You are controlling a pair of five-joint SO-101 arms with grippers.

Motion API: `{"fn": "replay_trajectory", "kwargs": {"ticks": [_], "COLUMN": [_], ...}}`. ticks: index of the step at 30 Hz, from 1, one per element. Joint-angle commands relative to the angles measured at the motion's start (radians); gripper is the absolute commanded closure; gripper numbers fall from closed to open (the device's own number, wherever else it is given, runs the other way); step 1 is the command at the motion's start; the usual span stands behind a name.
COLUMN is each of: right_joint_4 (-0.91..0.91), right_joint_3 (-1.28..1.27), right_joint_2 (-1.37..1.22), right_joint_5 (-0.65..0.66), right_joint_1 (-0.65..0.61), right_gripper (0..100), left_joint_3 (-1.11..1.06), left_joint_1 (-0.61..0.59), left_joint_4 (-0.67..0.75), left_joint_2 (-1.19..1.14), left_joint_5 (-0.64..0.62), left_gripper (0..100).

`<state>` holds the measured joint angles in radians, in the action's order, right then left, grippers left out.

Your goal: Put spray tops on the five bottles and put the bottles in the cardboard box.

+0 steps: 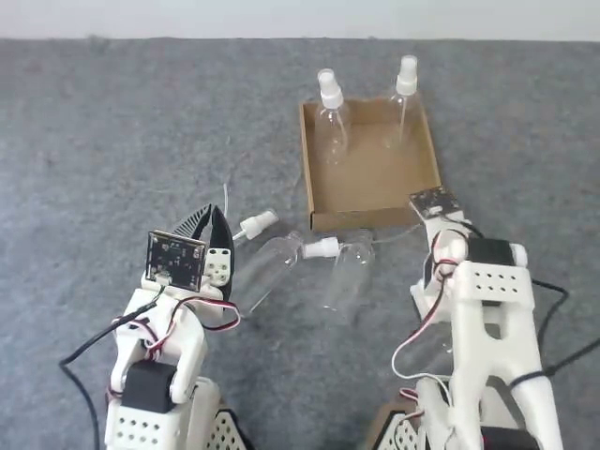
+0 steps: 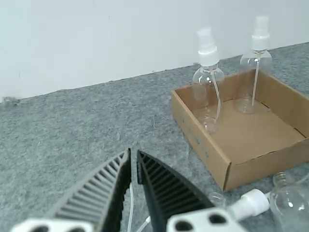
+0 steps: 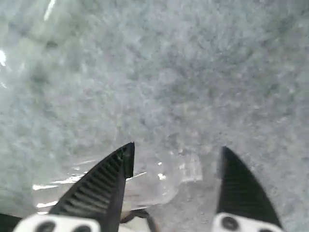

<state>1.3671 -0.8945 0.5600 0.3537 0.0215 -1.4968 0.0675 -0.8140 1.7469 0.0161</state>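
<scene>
Two clear bottles with white spray tops (image 1: 331, 117) (image 1: 403, 103) stand in the cardboard box (image 1: 375, 202). On the carpet in front of it lie two uncapped bottles (image 1: 270, 267) (image 1: 347, 274), with two loose spray tops (image 1: 258, 223) (image 1: 322, 248) beside them. My left gripper (image 1: 212, 223) is shut and empty just left of them; in the left wrist view it (image 2: 133, 162) points at the bare carpet left of the box (image 2: 227, 162). My right gripper (image 3: 177, 147) is open, pointing down at the carpet, with a clear bottle (image 3: 159, 181) lying between its fingers.
Grey carpet covers the whole table. The right arm (image 1: 478, 291) stands in front of the box's right corner. A white wall (image 2: 96, 38) runs behind the table's far edge.
</scene>
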Motion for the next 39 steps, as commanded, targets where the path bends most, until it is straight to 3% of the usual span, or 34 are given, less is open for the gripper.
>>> {"fn": "replay_trajectory", "kwargs": {"ticks": [1,5,12,22,27,34,39], "right_joint_4": [0.077,0.116,0.071,-0.147,-0.257,-0.252,-0.318], "right_joint_3": [0.066,0.123,0.178,0.032,-0.044,0.034,0.041], "right_joint_2": [0.013,0.013,-0.001,-0.005,-0.11,-0.269,-0.32], "right_joint_5": [-0.13,-0.222,-0.525,-0.755,-0.796,-0.787,-0.664], "right_joint_1": [-0.059,-0.024,0.091,0.001,-0.054,0.094,0.168], "right_gripper": [65.8,66.4,72.6,73.3,73.4,73.9,87.0], "left_joint_3": [0.007,0.007,0.007,0.007,0.007,0.007,0.007], "left_joint_1": [-0.002,-0.002,0.003,0.005,0.003,0.002,0.003], "left_joint_4": [0.029,0.029,0.028,0.028,0.028,0.028,0.028], "left_joint_2": [0.006,0.006,0.006,0.006,0.006,0.006,0.006], "left_joint_5": [0.006,0.006,0.006,0.006,0.006,0.006,0.006], "left_gripper": [99,99,99,99,99,99,99]}}
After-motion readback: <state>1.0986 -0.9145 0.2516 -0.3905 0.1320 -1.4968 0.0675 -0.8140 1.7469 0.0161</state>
